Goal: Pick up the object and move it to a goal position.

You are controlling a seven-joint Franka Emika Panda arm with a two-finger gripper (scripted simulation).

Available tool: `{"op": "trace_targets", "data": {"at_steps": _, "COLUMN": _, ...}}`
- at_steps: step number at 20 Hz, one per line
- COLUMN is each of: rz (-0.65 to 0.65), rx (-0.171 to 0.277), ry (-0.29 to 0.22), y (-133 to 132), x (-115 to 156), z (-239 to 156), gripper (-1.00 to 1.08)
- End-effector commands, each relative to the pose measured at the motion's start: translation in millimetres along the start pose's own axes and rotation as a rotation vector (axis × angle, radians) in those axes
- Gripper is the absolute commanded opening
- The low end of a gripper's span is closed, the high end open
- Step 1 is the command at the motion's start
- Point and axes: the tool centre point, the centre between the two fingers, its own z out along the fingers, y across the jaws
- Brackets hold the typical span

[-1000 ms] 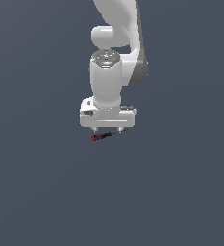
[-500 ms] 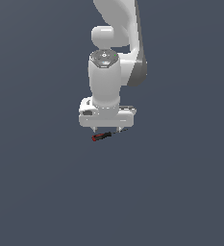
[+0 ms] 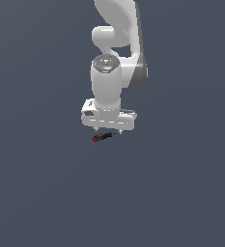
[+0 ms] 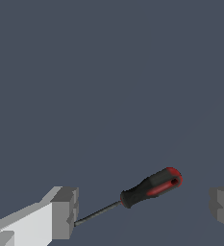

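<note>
The object (image 4: 151, 187) is a small screwdriver-like tool with a red-and-black handle and a thin dark shaft, lying flat on the grey surface. In the wrist view it sits between my two grey fingertips (image 4: 65, 213), and its shaft end points at one of them. My gripper (image 4: 144, 209) is open, with a wide gap and nothing held. In the exterior view the white gripper (image 3: 107, 130) hangs straight down just above the object (image 3: 102, 137), whose handle sticks out towards the exterior view's left from under the hand.
A uniform dark grey surface (image 3: 46, 193) fills both views. The white arm (image 3: 119, 43) rises above the gripper to the top of the exterior view.
</note>
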Motion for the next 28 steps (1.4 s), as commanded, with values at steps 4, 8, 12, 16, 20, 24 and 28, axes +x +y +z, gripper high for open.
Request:
{"op": "trace_targets", "data": {"at_steps": 4, "rz": 0.128, "rx": 0.004, "ry": -0.006, "y": -1.9, "x": -9.8, "z": 14.6, "gripper": 1.00}}
{"op": "trace_targets", "data": {"at_steps": 8, "rz": 0.240, "rx": 0.006, "ry": -0.011, "y": -2.9, "x": -18.6, "z": 26.8, "gripper": 1.00}}
{"op": "trace_targets", "data": {"at_steps": 12, "rz": 0.353, "rx": 0.006, "ry": -0.016, "y": -3.5, "x": -27.8, "z": 38.5, "gripper": 1.00}}
{"op": "trace_targets", "data": {"at_steps": 16, "rz": 0.466, "rx": 0.005, "ry": -0.021, "y": -3.5, "x": -37.2, "z": 49.9, "gripper": 1.00}}
{"op": "trace_targets", "data": {"at_steps": 20, "rz": 0.580, "rx": 0.002, "ry": -0.024, "y": -3.0, "x": -46.8, "z": 60.8, "gripper": 1.00}}
{"op": "trace_targets", "data": {"at_steps": 24, "rz": 0.694, "rx": -0.002, "ry": -0.027, "y": -2.0, "x": -56.7, "z": 71.3, "gripper": 1.00}}
{"op": "trace_targets", "data": {"at_steps": 28, "rz": 0.808, "rx": -0.008, "ry": -0.029, "y": -0.4, "x": -66.8, "z": 81.3, "gripper": 1.00}}
